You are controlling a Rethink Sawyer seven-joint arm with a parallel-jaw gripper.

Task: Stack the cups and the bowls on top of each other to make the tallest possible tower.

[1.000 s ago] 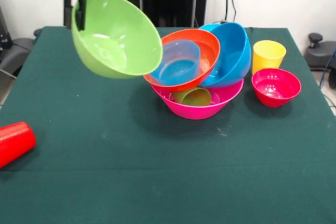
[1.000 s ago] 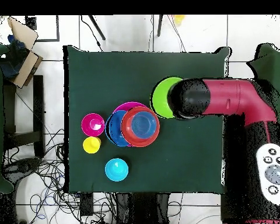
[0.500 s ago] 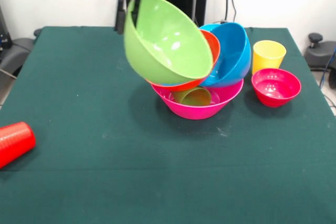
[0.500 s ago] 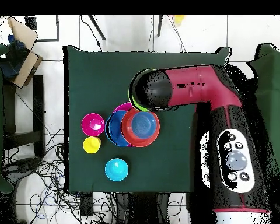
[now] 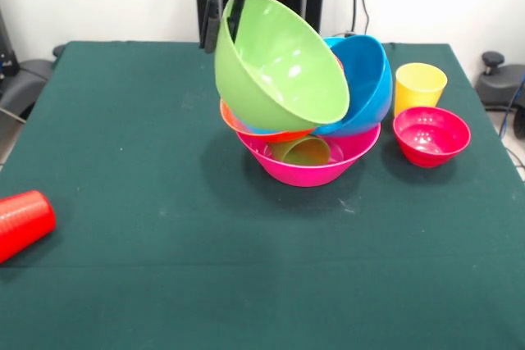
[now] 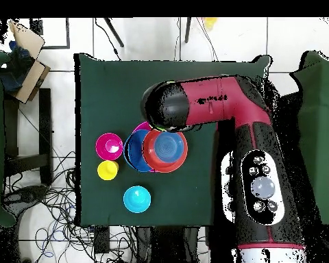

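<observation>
My gripper (image 5: 221, 18) is shut on the rim of the lime green bowl (image 5: 279, 67), which hangs tilted against the tower and hides most of the orange bowl (image 5: 250, 130). The tower's base is the pink bowl (image 5: 308, 165), with a green cup (image 5: 302, 152) lying in it and the large blue bowl (image 5: 365, 79) leaning on the right. From overhead the orange bowl (image 6: 175, 161) holds a small translucent blue bowl (image 6: 166, 146), and the arm (image 6: 208, 103) hides the gripper. A red cup (image 5: 23, 223) lies on its side at the left.
A yellow cup (image 5: 420, 85) and a small magenta-red bowl (image 5: 431, 135) stand right of the tower. A cyan bowl (image 6: 137, 198) sits alone near the table edge in the overhead view. Cables and floor tiles surround the green table (image 5: 123, 120).
The gripper has carried the lime green bowl rightward in the front view, from open table to in front of the tower, where it now covers the orange and small blue bowls.
</observation>
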